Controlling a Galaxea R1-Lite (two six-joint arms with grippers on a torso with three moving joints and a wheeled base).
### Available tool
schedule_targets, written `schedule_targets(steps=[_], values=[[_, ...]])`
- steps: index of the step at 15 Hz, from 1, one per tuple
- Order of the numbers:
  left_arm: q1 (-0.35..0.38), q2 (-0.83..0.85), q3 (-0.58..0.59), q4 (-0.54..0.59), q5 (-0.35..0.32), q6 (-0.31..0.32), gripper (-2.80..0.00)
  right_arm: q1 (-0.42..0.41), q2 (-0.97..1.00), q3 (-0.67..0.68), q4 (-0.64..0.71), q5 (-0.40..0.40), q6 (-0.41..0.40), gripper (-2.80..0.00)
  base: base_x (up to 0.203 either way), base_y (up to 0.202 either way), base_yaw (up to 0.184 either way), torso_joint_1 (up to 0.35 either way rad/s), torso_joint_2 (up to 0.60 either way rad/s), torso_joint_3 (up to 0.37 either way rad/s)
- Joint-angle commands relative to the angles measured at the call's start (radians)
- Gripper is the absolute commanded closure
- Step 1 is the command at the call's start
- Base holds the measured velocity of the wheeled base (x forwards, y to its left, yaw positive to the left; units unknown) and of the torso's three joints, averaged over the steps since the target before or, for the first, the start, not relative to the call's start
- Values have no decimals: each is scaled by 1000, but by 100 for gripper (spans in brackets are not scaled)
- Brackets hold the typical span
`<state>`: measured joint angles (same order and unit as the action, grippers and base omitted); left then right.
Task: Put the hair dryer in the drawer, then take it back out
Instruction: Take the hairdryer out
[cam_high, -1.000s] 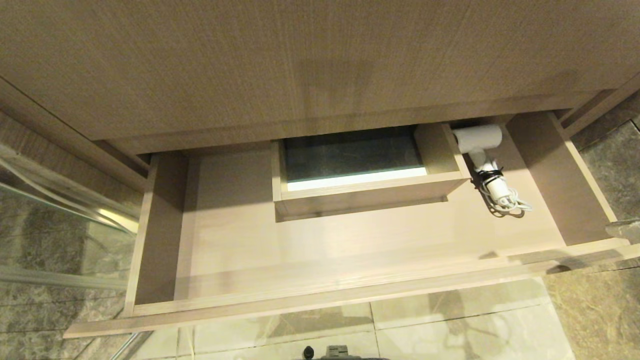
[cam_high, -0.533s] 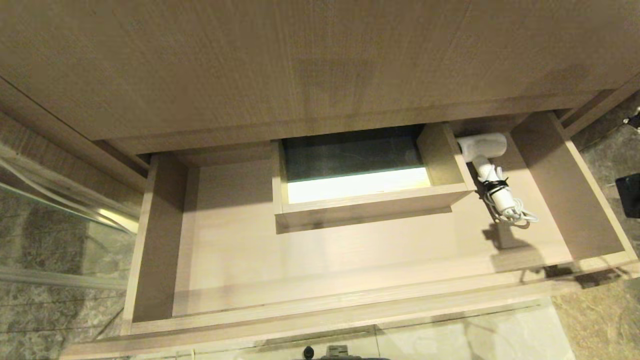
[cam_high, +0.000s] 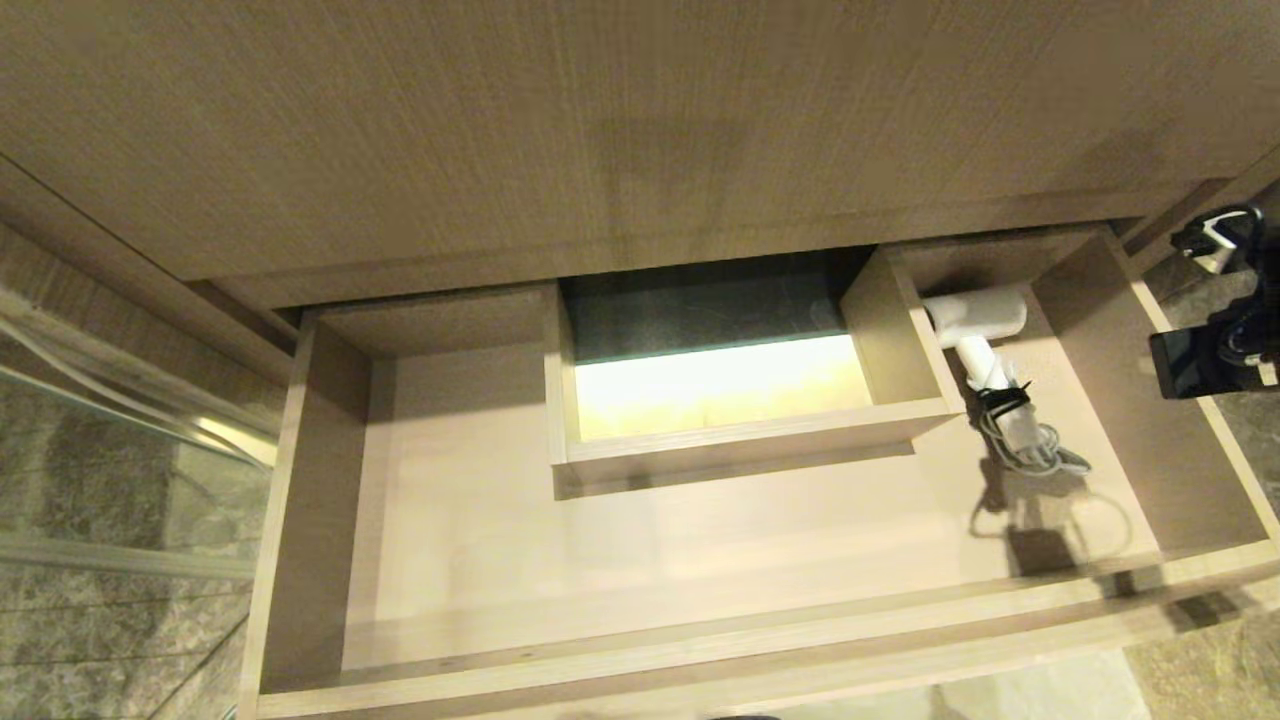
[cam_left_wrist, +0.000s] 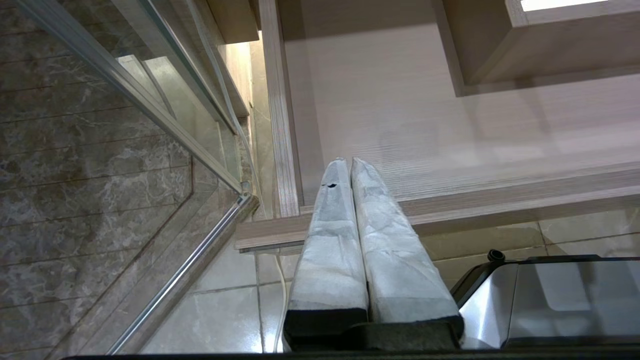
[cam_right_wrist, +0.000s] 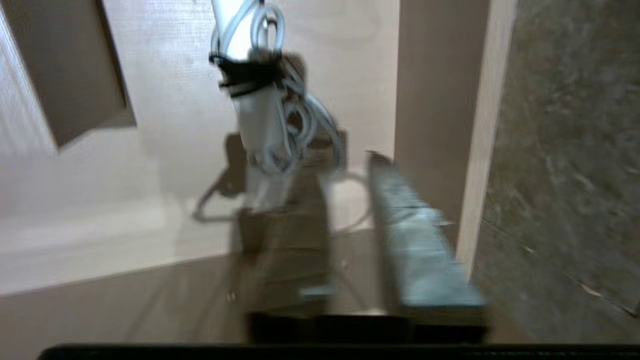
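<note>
The glass shower panel with a metal frame (cam_high: 120, 420) is seen at the far left, beside the cabinet. The left pincer (cam_left_wrist: 350, 167) is shown parked over the front left corner of the drawer, its two white-wrapped fingers (cam_left_wrist: 332, 220) pressed together with nothing between them. The wide, shallow light-wood drawer (cam_high: 700, 660) is shown pulled out beneath the taller wood panel (cam_high: 600, 130); its floor is wrapped in a U around the boxed rectangular cut-out (cam_high: 740, 440) at mid-back. In the right-hand arm of that U, the small white hair dryer (cam_high: 975, 320) is laid flat on the drawer floor, barrel toward the back and touching or just beside the cut-out's wall, handle pointing forward, with the white cord bound by a black tie (cam_high: 1005, 400). The right pincer (cam_right_wrist: 350, 200) is held above the drawer's right front corner, near the cord end, its fingers narrowly parted and gripping nothing.
</note>
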<state>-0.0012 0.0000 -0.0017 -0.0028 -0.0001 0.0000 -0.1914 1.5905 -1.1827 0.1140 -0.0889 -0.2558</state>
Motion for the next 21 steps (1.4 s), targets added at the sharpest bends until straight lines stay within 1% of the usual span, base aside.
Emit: schedule_targets(steps=[1,4,8,10,11,13,16,21], values=[[-1,2,0,-1,0,1,0,10,80,-44,-3,1,28,-280,0,0,0,0,0,0],[0,1,0,0,0,1,0,22,141,-96,5,2,85,-280,0,0,0,0,0,0],[0,2,0,0,0,0,0,35,199,-109,-5,10,113,-280,0,0,0,0,0,0],[0,2,0,0,0,1,0,42,234,-143,-4,11,161,-280,0,0,0,0,0,0],[0,2,0,0,0,0,0,48,256,-160,-3,11,170,-280,0,0,0,0,0,0],[0,2,0,0,0,1,0,54,298,-190,-4,16,175,-280,0,0,0,0,0,0],[0,2,0,0,0,2,0,54,358,-237,-5,68,175,-280,0,0,0,0,0,0],[0,2,0,0,0,0,0,53,440,-312,-6,93,174,-280,0,0,0,0,0,0]])
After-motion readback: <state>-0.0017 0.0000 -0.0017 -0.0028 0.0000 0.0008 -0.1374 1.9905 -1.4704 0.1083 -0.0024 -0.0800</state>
